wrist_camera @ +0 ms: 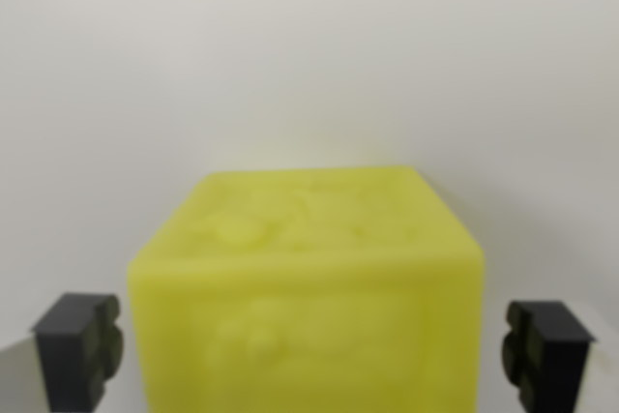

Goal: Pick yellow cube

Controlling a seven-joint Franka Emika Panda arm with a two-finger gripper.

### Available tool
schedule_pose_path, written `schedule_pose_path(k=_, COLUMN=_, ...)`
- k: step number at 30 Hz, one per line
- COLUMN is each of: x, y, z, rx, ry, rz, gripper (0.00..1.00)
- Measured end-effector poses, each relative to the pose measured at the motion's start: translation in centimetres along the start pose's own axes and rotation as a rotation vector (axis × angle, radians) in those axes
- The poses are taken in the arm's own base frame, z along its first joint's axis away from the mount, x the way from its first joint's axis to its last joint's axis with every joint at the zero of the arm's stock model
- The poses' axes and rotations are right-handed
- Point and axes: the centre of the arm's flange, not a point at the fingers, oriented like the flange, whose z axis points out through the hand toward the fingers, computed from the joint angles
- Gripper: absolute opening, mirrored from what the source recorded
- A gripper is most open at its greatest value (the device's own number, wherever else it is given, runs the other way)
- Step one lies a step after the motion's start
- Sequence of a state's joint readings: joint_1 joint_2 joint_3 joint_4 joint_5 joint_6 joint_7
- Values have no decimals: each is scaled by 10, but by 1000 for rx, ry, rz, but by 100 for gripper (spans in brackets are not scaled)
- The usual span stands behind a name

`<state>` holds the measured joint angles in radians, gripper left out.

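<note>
Plain white desk (309, 55) fills the wrist view from top to bottom, smooth and unmarked, with a soft shadow around the lower part. Low in the middle sits the cube (308, 287), bright yellow and out of focus, its top face and near face both showing, with faint raised shapes on each that are too blurred to make out. The cube runs off the bottom edge of the view. The claw (311, 350) is spread wide: one dark fingertip (79, 347) stands at the wrist view's left and the other at the wrist view's right, each just beside a side of the cube, with a thin strip of white desk between fingertip and cube. Neither fingertip touches it.
</note>
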<state>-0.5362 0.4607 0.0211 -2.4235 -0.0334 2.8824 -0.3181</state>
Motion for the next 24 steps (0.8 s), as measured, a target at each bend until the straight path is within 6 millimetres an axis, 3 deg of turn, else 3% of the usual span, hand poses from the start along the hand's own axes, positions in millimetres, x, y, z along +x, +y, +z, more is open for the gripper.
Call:
schedule_pose_path(k=8, x=0, y=0, z=9, rx=-1, ry=0, rz=-1, gripper=100)
schedule_pose_path(k=9, x=0, y=0, z=9, rx=-1, ry=0, rz=-1, gripper=0)
schedule_pose_path(k=24, x=0, y=0, z=-19, rx=-1, ry=0, rz=-2, gripper=0)
